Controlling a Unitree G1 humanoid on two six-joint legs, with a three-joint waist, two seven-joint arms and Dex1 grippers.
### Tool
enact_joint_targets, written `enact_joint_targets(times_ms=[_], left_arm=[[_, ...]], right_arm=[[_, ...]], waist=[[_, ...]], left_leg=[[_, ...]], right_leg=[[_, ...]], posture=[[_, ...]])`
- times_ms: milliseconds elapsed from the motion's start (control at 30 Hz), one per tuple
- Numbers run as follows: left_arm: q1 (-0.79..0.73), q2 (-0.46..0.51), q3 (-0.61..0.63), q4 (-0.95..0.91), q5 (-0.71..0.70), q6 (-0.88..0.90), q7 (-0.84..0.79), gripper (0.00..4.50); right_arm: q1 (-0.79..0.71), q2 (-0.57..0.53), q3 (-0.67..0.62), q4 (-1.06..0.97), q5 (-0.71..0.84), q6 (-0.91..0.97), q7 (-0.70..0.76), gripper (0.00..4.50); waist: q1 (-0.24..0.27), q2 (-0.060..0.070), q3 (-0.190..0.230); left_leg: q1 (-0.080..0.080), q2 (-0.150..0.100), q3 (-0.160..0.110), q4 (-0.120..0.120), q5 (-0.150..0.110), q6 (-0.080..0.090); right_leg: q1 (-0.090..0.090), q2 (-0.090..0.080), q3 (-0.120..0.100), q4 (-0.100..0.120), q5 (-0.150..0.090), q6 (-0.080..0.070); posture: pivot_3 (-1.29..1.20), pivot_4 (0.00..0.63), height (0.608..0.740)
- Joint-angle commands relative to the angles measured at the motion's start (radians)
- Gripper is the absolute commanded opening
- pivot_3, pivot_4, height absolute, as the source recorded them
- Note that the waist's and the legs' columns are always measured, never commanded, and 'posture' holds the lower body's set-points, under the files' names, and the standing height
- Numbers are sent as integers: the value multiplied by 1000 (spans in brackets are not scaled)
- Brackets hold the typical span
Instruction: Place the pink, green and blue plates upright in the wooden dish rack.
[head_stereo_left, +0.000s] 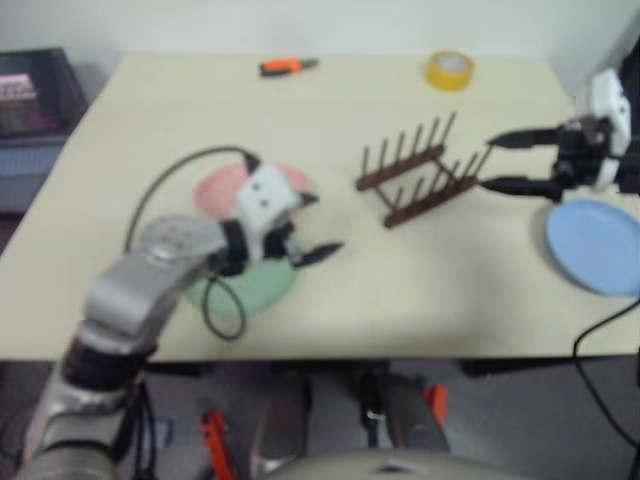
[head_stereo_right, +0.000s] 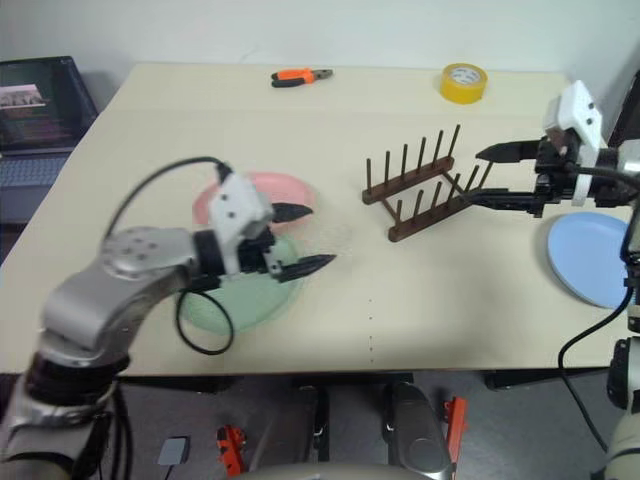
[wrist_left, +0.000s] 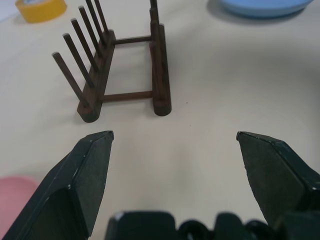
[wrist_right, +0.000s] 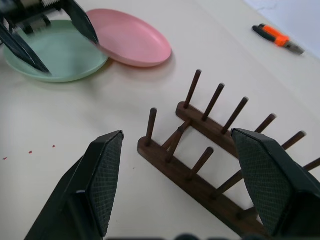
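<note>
Diagonally, the wooden dish rack (head_stereo_right: 425, 188) runs near-left to far-right, pegs upright

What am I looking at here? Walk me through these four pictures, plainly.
A two-armed robot stands at a table. Two pictures come from its head, looking down; two from cameras on its wrists, looking along black fingers. The left gripper hangs open over the pink plate and green plate, holding nothing. The right gripper is open and empty beside the wooden dish rack, which has no plates in it. The blue plate lies flat near the right arm. Orange pliers and yellow tape lie at the far edge.
</note>
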Motion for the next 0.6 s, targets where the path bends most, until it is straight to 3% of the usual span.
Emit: enact_joint_targets(times_ms=[33, 300, 600], left_arm=[[-62, -87, -69, 136, 113, -62, 55, 4357], [-178, -319, -111, 498, 212, -187, 60, 4357], [-235, -425, -117, 776, 295, -306, 22, 4357]], right_arm=[[21, -38, -64, -105, 53, 43, -31, 3732], [101, -79, -119, -222, 101, 107, -93, 3732], [155, -105, -155, -284, 137, 140, -145, 3732]], waist=[[-1, 0, 0], [1, 0, 0], [-4, -1, 0]], left_leg=[[0, 0, 0, 0, 0, 0], [1, -1, 3, 0, 0, 1], [1, -1, 6, 0, -1, 4]], right_leg=[[0, 0, 0, 0, 0, 0], [0, 0, 3, -1, 1, 1], [0, 0, 7, -2, 2, 2]], posture=[[0, 150, 740], [0, 150, 740], [0, 150, 740]])
